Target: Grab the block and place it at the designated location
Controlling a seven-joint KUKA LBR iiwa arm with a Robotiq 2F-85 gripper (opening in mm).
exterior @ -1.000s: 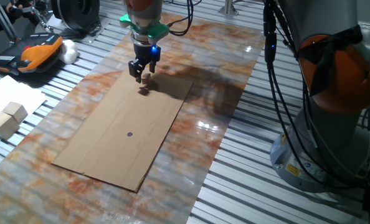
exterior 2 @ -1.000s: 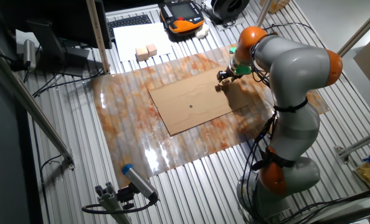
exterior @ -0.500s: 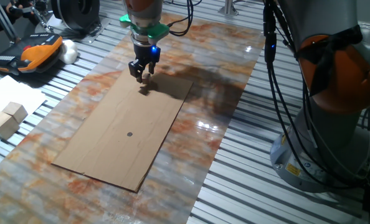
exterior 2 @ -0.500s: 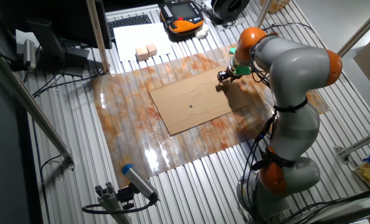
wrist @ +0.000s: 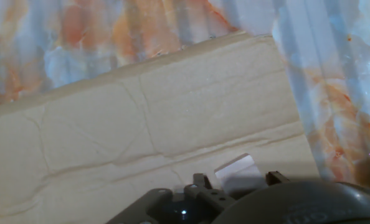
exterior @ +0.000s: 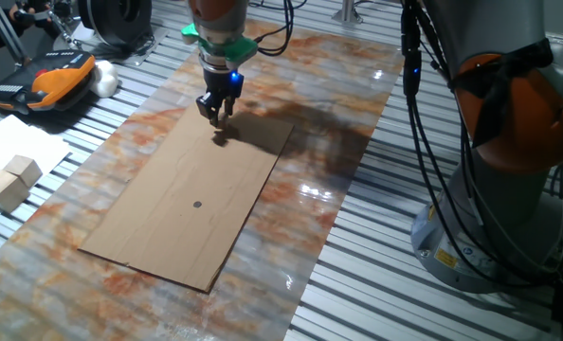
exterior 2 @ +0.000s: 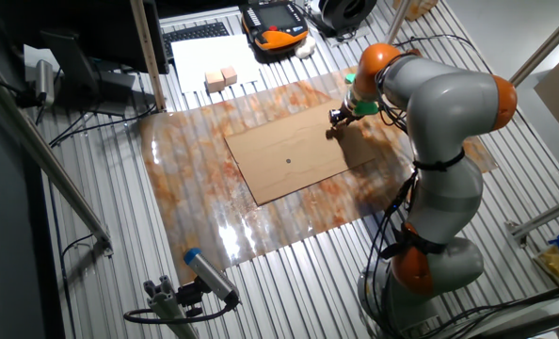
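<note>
Block (wrist: 238,168), the tiny wooden cube, sits between the fingers of the gripper (exterior: 217,112), which stands half open around it, above the far corner of the cardboard sheet (exterior: 168,232). In the hand view the cube shows as a pale face just over the dark gripper body, with the far edge and the right edge of the cardboard meeting well above it. In one fixed view a small shadow lies on the cardboard just under the fingertips. The dark round dot (exterior: 197,204) is drawn near the middle of the sheet, well apart from the gripper. The cardboard between them is bare. Two pale wooden blocks (exterior: 9,181) rest on white paper beyond the left edge of the marbled table cover (exterior: 338,123). An orange and black pendant (exterior: 49,78) lies farther back.
</note>
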